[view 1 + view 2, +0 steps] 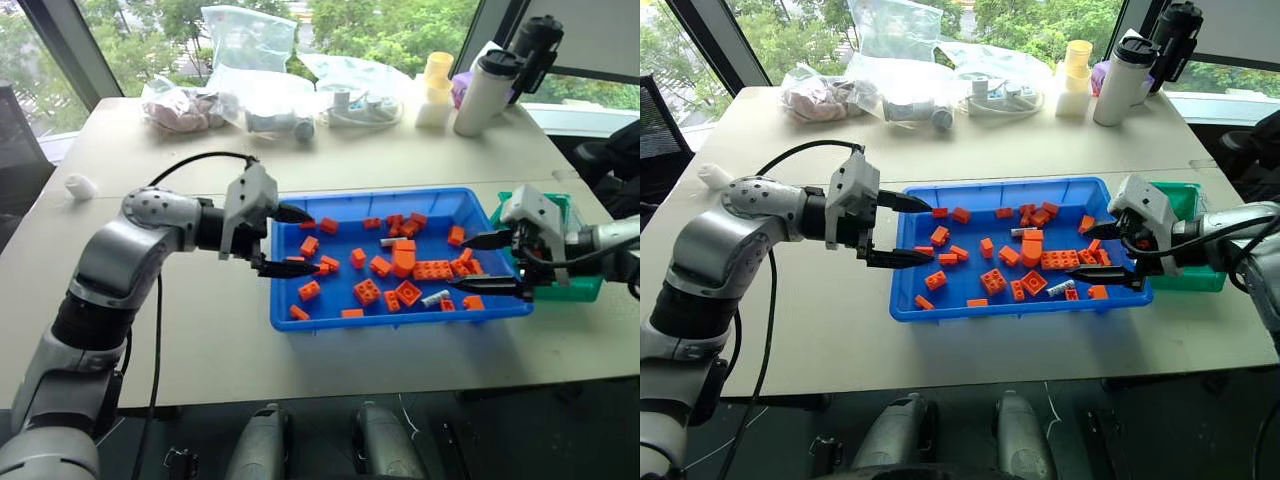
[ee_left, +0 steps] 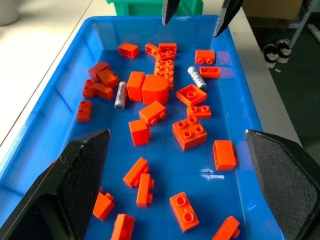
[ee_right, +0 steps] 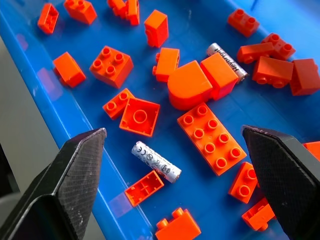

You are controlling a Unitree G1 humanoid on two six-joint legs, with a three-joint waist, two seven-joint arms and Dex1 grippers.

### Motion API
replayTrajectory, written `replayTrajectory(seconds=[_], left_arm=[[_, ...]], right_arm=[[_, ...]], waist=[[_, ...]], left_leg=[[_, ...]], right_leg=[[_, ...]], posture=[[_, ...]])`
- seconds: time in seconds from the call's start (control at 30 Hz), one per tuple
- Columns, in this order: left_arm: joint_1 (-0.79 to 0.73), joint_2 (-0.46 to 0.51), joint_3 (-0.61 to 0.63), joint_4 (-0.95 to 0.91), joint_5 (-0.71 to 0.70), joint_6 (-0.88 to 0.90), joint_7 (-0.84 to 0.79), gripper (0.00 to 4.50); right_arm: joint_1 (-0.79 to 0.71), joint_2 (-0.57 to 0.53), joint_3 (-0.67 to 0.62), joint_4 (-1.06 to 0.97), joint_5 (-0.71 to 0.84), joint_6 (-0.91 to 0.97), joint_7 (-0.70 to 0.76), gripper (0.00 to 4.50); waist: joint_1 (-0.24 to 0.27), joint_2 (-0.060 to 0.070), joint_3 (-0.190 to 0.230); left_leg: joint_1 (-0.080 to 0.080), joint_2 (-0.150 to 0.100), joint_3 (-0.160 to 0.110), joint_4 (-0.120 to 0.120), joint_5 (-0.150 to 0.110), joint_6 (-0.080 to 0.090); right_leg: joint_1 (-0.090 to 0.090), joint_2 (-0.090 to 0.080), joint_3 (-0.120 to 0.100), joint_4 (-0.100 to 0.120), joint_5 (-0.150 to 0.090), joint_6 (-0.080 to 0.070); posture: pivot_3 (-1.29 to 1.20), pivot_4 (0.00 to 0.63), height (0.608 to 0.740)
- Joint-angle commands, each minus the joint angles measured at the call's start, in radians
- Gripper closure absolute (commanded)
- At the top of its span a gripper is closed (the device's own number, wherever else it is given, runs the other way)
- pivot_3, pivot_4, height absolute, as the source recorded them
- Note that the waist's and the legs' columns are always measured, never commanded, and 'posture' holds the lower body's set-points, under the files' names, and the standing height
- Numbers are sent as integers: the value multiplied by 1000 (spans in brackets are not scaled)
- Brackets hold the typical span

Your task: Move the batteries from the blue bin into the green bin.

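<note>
**Two batteries left among the bricks**

Pale tabletop [image 1: 200,340] by a window carries the blue bin [image 1: 350,320] at centre frame. Two batteries lie flat on its floor. One battery [image 3: 155,161] rests near the lower right of the bin, its long axis running diagonally, just beside a small orange brick [image 3: 144,188]. A second battery [image 3: 227,60] lies further in, partly tucked behind the orange bricks [image 1: 400,262]. Right gripper [image 1: 497,264] hangs over the bin's right end with fingers spread wide and empty, probably lining up on the nearer battery. Beyond it, at right frame, sits the green bin [image 1: 585,290]. Left gripper [image 1: 283,240] is wide and empty over the bin's left end, likely waiting.
</note>
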Motion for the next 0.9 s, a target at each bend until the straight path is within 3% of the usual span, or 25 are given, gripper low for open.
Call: replayTrajectory(seconds=[0.03,0.17,0.4,0.63,0.9], left_arm=[[15,26,16,-59,5,8,17,0],[45,35,33,-95,-11,32,43,0],[60,46,49,-100,-15,42,69,0],[48,66,50,-84,-12,34,62,0],[83,104,66,-132,-41,74,59,0]], right_arm=[[-69,9,66,67,-68,-89,69,22],[-102,22,110,108,-107,-144,122,22],[-255,197,110,202,-124,-150,44,22],[-322,281,163,283,-202,-194,25,22],[-260,117,187,225,-233,-250,220,22]], waist=[[-1,0,0],[3,0,0],[0,0,0],[7,0,0],[4,0,0]], left_leg=[[0,0,0,0,0,0],[0,0,0,0,0,0],[0,0,1,0,0,0],[0,-1,1,0,0,0],[-1,-1,1,0,0,0]], right_leg=[[0,0,0,0,0,0],[0,0,0,0,0,0],[-1,0,1,1,0,0],[-1,-1,1,1,0,0],[-1,-1,0,0,0,0]], posture=[[0,150,740],[0,150,740],[0,150,740],[0,150,740],[0,150,740]])
